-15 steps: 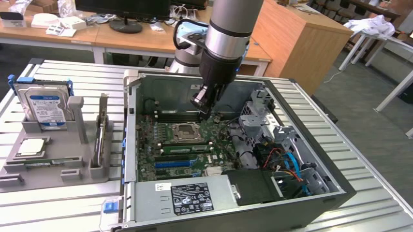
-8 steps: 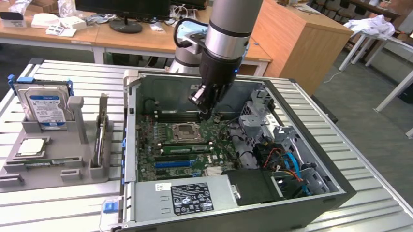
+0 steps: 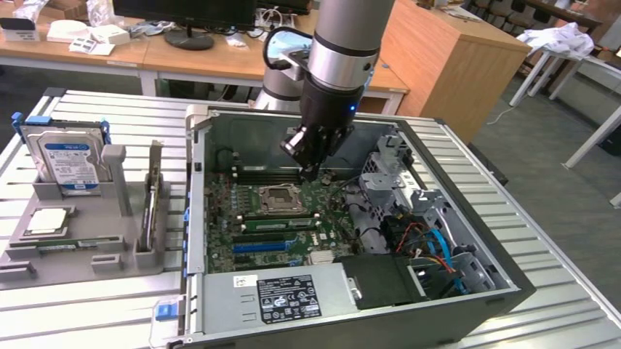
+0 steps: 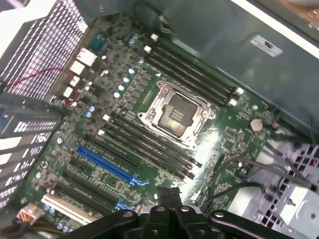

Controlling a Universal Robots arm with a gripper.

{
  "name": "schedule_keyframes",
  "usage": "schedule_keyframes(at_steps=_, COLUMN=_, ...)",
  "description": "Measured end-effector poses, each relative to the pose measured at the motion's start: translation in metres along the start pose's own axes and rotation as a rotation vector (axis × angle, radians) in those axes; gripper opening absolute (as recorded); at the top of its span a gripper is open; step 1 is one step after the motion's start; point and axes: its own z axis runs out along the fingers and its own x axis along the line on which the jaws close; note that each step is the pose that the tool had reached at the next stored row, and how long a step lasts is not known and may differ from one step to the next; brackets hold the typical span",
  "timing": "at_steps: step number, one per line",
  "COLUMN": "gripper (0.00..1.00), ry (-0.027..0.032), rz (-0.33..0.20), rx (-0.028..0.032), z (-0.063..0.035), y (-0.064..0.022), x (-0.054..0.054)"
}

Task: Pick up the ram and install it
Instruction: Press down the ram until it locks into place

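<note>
Ram [image 3: 278,225] sits seated in a slot at 6 o'clock of the CPU socket [image 3: 278,198]. I see the gripper [image 3: 310,173] above the motherboard [image 3: 335,211], fingers [image 4: 168,195] pressed closed, holding nothing.

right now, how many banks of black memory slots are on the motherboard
2. One bank lies between the CPU socket and the case wall; the other bank lies between the socket and the blue expansion slot. Board edges are partly hidden.
</note>
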Motion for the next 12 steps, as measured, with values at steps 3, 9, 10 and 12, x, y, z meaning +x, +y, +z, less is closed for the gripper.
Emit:
schedule_keyframes(at_steps=3, gripper=0.11, ry=0.0, rz=0.006, rx=0.0002, z=0.0, y=0.0005, x=0.0007)
schedule_keyframes(at_steps=9, gripper=0.11, ry=0.0082, rz=0.056, rx=-0.0017, z=0.0002, y=0.0009, x=0.0016)
schedule_keyframes(at_steps=10, gripper=0.11, ry=0.0085, rz=0.07, rx=-0.0013, z=0.0003, y=0.0009, x=0.0016)
schedule_keyframes(at_steps=12, gripper=0.11, ry=0.0092, rz=0.095, rx=-0.0006, z=0.0005, y=0.0009, x=0.0016)
